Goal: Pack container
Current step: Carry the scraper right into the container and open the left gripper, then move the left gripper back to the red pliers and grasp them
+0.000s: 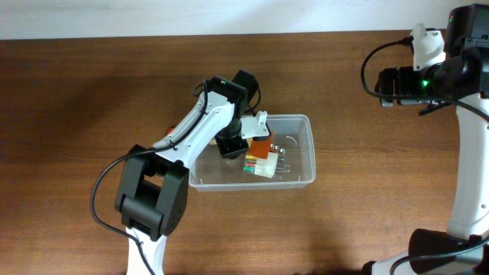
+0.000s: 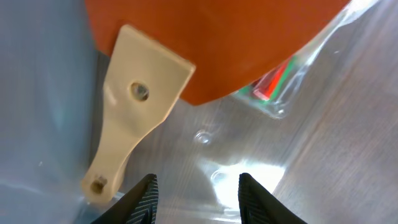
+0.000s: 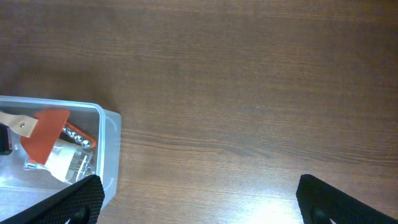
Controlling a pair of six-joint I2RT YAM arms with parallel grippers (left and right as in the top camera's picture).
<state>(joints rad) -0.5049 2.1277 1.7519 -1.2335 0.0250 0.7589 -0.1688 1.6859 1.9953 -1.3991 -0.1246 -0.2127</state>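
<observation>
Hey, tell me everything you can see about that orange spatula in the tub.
The spatula has a broad, smooth orange blade with a rounded edge, rubbery-looking, on a flat cream plastic handle with a hole through it. It lies inside the clear container, with the blade resting over a clear packet of red and green pieces. The left gripper hovers near the handle's end with its fingers apart and nothing between them.
</observation>
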